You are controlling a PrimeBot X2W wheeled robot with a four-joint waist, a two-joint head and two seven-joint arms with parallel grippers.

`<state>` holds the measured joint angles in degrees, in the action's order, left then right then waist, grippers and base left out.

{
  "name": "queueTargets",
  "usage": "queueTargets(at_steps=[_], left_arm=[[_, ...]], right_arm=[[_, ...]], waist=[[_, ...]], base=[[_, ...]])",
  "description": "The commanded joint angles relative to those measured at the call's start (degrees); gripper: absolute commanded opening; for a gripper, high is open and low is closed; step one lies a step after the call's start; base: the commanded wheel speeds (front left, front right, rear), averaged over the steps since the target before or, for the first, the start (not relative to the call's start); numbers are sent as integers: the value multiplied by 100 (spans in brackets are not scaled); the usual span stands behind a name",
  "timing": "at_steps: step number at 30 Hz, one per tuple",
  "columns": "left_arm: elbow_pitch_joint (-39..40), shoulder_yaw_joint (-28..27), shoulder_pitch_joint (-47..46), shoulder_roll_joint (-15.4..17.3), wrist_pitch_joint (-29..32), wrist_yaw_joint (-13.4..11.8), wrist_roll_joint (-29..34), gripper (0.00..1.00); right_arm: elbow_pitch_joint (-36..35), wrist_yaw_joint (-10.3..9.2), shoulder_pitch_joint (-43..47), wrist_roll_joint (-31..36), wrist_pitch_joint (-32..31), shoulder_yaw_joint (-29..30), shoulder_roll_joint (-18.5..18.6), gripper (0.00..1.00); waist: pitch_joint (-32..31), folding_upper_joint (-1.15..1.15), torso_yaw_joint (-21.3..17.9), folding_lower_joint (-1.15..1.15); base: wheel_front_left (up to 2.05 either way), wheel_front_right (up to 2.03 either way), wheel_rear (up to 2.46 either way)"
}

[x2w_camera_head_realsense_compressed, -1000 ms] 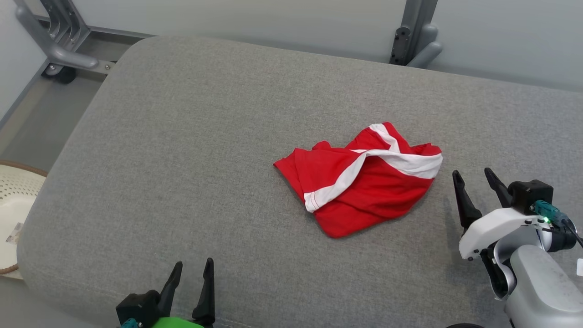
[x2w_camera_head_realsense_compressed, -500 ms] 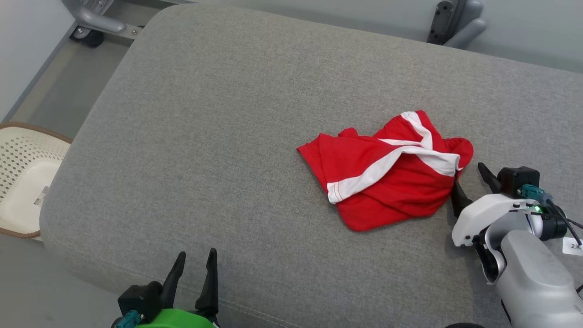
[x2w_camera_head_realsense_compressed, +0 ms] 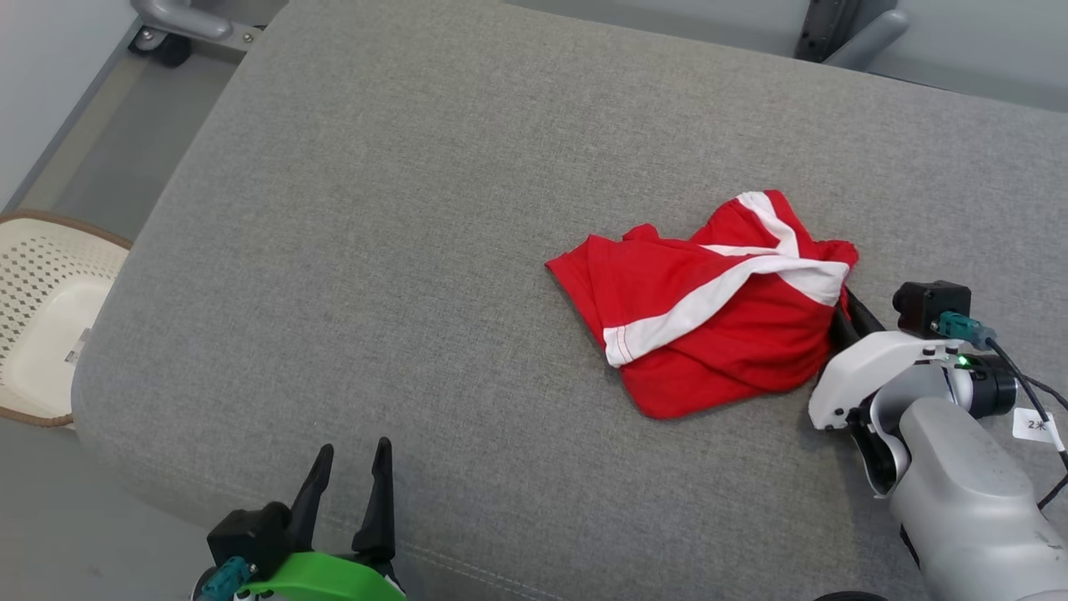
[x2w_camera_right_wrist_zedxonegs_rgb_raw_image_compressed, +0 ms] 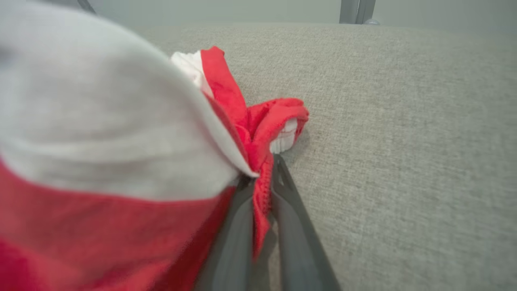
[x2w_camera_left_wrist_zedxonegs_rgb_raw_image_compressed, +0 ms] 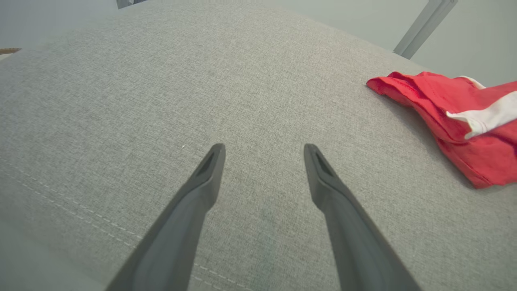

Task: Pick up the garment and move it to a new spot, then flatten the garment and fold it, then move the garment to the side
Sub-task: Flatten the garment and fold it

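Closest to you, your left claw (x2w_camera_head_realsense_compressed: 355,448) hangs over the front edge of the grey cushion (x2w_camera_head_realsense_compressed: 417,209); its two fingers stand wide apart and hold nothing. A bit farther in, on your right, your right claw (x2w_camera_head_realsense_compressed: 847,315) is pinched tight on the right edge of the garment (x2w_camera_head_realsense_compressed: 709,334); the right wrist view shows a thin red fold squeezed between its fingers. The garment is red with a white band; it lies bunched up on the cushion, right of the middle. It looks soft, light and floppy; it will likely sag and hang down when you lift it. The pinch has only a small bit of the edge, so lift slowly; a corner near the white band looks like a good spot for the left claw. Far off on your left, a pale basket (x2w_camera_head_realsense_compressed: 42,317) sits on the floor.
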<state>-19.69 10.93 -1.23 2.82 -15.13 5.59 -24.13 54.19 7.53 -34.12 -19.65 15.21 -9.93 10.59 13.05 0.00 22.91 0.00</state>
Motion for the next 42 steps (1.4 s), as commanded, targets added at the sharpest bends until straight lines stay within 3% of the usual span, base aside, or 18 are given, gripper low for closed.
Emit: queueTargets(at_steps=[1,13,20,26,27,28,32,42], left_arm=[[34,-24,-68,16,3,5,63,100],[6,-185,265,17,4,62,192,100],[-31,-179,430,17,3,87,110,100],[-37,-87,473,18,3,90,81,100],[-45,-74,470,19,4,85,87,100],[-47,-70,465,18,3,84,85,100],[-31,-11,408,18,3,105,182,100],[76,515,86,18,4,177,287,100]], right_arm=[[-46,-10,135,-33,-14,7,68,0],[-881,-10,493,-23,-10,-336,265,0],[-1268,-10,468,342,-606,-591,607,0],[-1298,-9,1065,701,-936,-250,462,0],[-1262,-10,1142,816,-865,-177,445,33],[-1248,-10,1198,876,-767,-62,383,100],[-1301,-10,1408,1175,-326,291,64,100],[-2076,-9,1536,1380,-35,321,-292,100]], waist=[[-91,0,-83,0],[-864,0,-894,0],[-1173,0,-1294,0],[-1302,0,-1453,0],[-1313,0,-1461,0],[-1322,0,-1468,0],[-1354,0,-1581,0],[-1328,0,-2089,0]], base=[[0,0,0],[0,0,0],[0,0,0],[0,0,0],[0,0,0],[0,0,0],[0,0,0],[0,0,0]])
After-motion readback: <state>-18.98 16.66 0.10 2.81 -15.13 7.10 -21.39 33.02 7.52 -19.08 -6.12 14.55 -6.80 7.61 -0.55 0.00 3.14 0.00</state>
